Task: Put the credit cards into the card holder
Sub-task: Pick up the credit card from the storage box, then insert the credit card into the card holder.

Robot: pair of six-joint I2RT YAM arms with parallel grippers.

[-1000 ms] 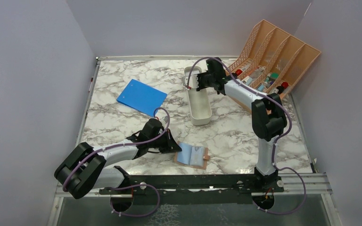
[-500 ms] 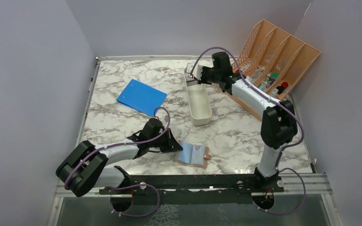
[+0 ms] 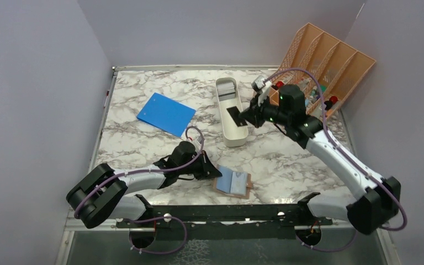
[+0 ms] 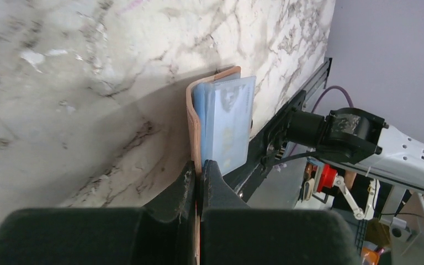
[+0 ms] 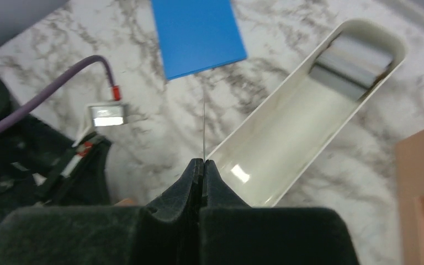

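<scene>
The brown card holder (image 3: pixel 234 183) lies open on the marble near the front edge, its pale blue inside up. My left gripper (image 3: pixel 215 171) is shut on its left brown flap (image 4: pixel 191 118), jaws pinching the leather (image 4: pixel 200 164). My right gripper (image 3: pixel 247 116) hangs over the white tray's near half, shut on a black credit card (image 3: pixel 234 115). In the right wrist view that card (image 5: pixel 203 124) shows edge-on as a thin line rising from the closed jaws (image 5: pixel 203 161). A silver-grey stepped block (image 3: pixel 227 87) rests at the tray's far end (image 5: pixel 353 58).
The long white tray (image 3: pixel 237 136) stands mid-table. A blue notebook (image 3: pixel 166 114) lies to its left. The peach lattice organiser (image 3: pixel 331 63), with small items inside, sits at the back right. Grey walls close in the table on three sides.
My right arm has drawn back from the tray's far end toward its near half, now carrying the black card. The left gripper has nudged the card holder slightly right.
</scene>
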